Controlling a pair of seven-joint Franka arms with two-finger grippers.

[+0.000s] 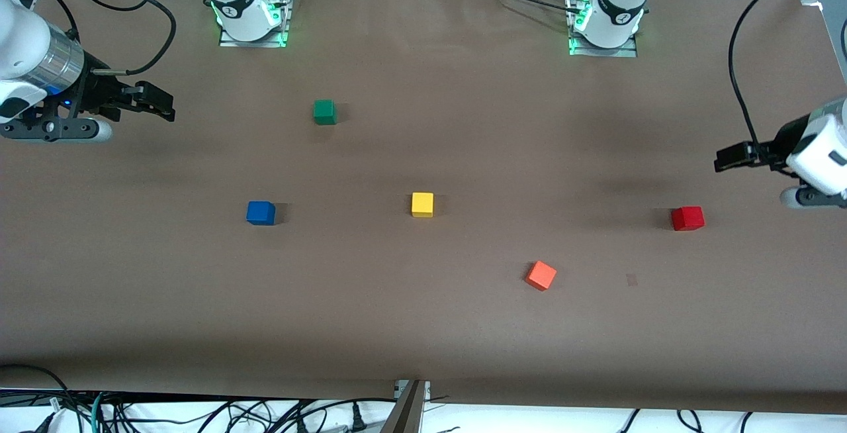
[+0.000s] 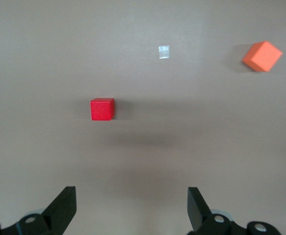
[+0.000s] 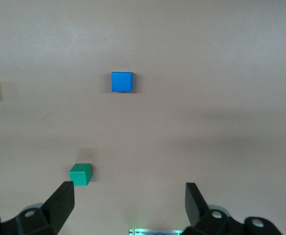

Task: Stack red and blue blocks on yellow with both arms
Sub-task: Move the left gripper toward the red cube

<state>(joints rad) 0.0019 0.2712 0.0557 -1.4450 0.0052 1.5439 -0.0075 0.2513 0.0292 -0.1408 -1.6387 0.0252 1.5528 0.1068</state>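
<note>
- The orange-red cube (image 1: 541,275) lies nearest the front camera, at about 4 o'clock from the yellow cube (image 1: 422,204). Its hue is close to red; selecting it instead of the red block (image 1: 687,218) would be a fault.
- The red block rests on the table (image 1: 423,340) toward the left arm's end, at roughly 3 o'clock from the yellow cube and well apart from it.
- The blue block (image 1: 261,213) rests at 9 o'clock from the yellow cube, toward the right arm's end.
- The green cube (image 1: 324,112) sits at 11 o'clock from the yellow cube, apart from the task items.
- Left gripper (image 2: 132,208): jaws spread wide, empty, in the air near the red block.
- Right gripper (image 3: 130,205): jaws spread wide, empty, in the air over the table toward its own end.
- Risk: an off-centre grasp could tilt a block, and a tilted placement could topple the stack.
- Risk: both arms converging on the yellow cube together could collide; sequencing appears necessary.
- Markings: no legible brand, label or writing on any cube. A small pale patch (image 2: 164,51) on the table carries no readable text.
</note>
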